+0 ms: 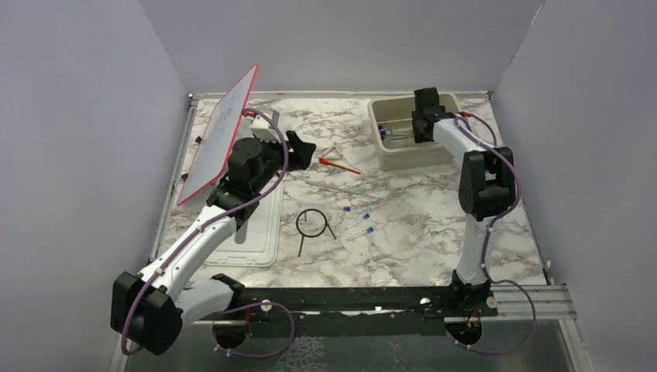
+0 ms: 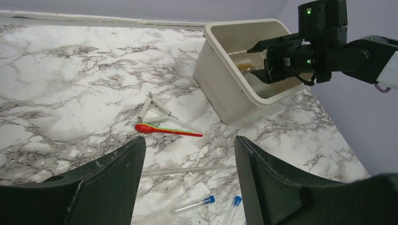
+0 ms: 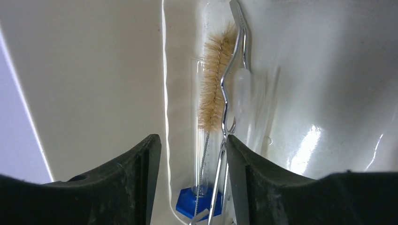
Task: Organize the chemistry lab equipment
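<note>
Left claw released, wide, nothing in it; hovers over worktop, mid-far.
Orange-red stick just ahead of it, toward tub in far right corner; left arm nearer.
Stick's long axis runs roughly finger to finger, so wrist turn likely needed before closing.
Silvery piece touching stick, perhaps clip, unclear.
Right claw released over tub; silvery wire tongs, brush, small blue hexagonal piece inside.
Black wire ring, blue-capped tubes near worktop centre.

We see a white table veined with grey marbling, a beige tub, a white board framed in red, an orange-red stick, clear tubes capped in blue, a black wire ring, silvery tongs, a tan-bristled brush, a blue hexagonal piece.
</note>
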Motion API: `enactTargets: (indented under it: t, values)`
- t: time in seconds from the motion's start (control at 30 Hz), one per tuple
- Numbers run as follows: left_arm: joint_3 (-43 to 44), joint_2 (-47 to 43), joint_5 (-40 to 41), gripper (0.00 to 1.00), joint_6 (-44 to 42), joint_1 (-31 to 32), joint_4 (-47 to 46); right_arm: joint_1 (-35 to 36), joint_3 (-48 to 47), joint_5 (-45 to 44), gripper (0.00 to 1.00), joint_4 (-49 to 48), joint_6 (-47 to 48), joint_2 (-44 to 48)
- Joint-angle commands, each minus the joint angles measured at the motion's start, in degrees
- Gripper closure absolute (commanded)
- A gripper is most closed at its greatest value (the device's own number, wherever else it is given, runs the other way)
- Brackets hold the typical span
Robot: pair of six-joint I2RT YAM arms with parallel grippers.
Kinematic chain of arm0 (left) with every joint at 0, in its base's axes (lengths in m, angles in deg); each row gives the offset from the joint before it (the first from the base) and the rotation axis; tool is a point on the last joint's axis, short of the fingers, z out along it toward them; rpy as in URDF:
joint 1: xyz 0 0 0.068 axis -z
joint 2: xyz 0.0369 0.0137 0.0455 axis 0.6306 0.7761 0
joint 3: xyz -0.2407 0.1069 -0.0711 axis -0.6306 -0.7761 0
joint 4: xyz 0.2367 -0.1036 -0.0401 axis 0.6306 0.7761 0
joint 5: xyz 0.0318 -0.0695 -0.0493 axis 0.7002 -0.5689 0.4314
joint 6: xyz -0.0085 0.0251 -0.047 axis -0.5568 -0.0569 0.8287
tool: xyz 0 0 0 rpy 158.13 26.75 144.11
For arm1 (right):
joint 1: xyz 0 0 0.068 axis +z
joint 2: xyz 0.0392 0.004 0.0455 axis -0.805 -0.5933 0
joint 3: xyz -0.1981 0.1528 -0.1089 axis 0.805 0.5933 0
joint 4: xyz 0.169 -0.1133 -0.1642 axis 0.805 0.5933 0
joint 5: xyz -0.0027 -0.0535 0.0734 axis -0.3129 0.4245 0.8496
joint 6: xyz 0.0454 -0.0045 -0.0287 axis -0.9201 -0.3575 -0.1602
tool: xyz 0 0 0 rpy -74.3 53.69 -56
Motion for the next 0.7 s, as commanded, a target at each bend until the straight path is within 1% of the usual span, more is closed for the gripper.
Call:
enactTargets:
  t: [0.0, 0.07, 0.17, 0.23, 0.3, 0.43, 0.57, 0.67]
  values:
    - [0.23, -0.24, 1.27, 0.28, -0.22, -0.05, -0.20, -0.31, -0.20, -0.24, 0.40, -0.01, 3.20, 4.74]
    - [0.44, -0.34, 1.26, 0.28, -0.24, -0.05, 0.16, -0.31, 0.79, -0.45, 0.38, -0.23, 4.68, 6.96]
    - [0.71, -0.37, 1.53, 0.28, -0.24, -0.05, 0.79, -0.30, 2.11, -1.07, 0.37, -1.66, 10.72, 10.68]
    - [1.07, -0.39, 1.61, 0.28, -0.24, -0.05, 1.27, -0.29, 3.05, 0.02, 0.37, -4.43, 18.17, 13.34]
    - [1.27, -0.40, 1.69, 0.28, -0.16, -0.05, 1.77, -0.29, 4.20, 3.11, 0.37, -7.93, 26.71, 15.81]
    - [1.34, -1.19, 1.66, 0.28, -0.07, -0.05, 2.17, -0.27, 5.86, 16.91, 0.39, -13.94, 45.76, 20.07]
    - [2.17, -2.29, 2.08, 0.28, -0.30, -0.05, 3.22, 1.03, 4.80, 33.40, 0.42, -12.83, 59.15, 22.81]
    - [3.00, -3.49, 2.66, 0.28, -0.80, -0.05, 4.35, 4.92, 4.23, 38.40, 0.42, -10.84, 67.08, 24.54]
